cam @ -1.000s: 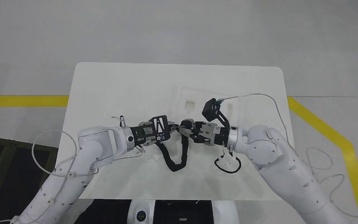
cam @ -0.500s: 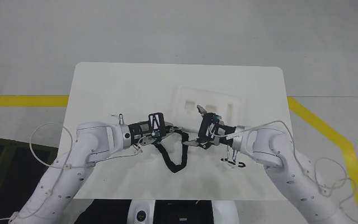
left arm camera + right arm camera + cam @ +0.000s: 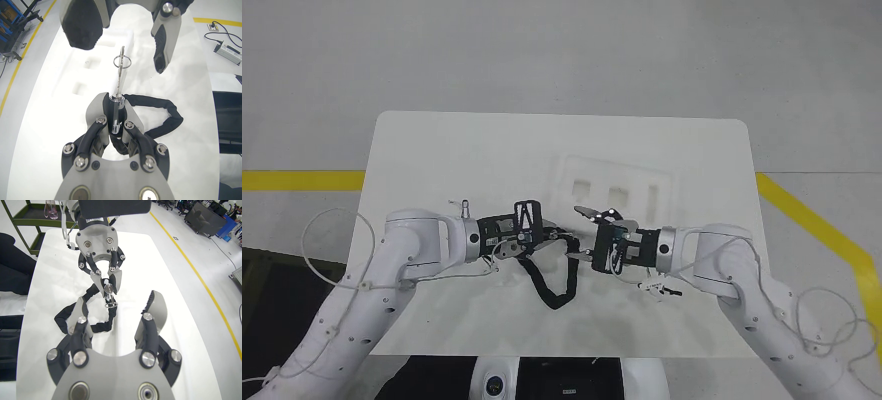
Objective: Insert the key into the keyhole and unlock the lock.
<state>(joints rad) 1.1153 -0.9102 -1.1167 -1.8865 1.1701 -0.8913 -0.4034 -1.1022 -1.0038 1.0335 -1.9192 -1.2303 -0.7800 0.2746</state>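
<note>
Left wrist view: right gripper [image 3: 121,55], now spread, left the key [image 3: 119,79] seated mid-frame in left gripper's [image 3: 114,106] pinched lock [image 3: 115,121].

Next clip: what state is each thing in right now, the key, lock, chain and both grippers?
silver key with wire ring: inserted in the keyhole, sticking out, nothing gripping it.
chrome lock cylinder: clamped, keyhole end facing the right gripper; whether it is unlocked cannot be told.
black fabric-sleeved chain: sagging in a loop below the cylinder.
left gripper: shut on the cylinder.
right gripper: open, in front of the key, not touching it.
</note>
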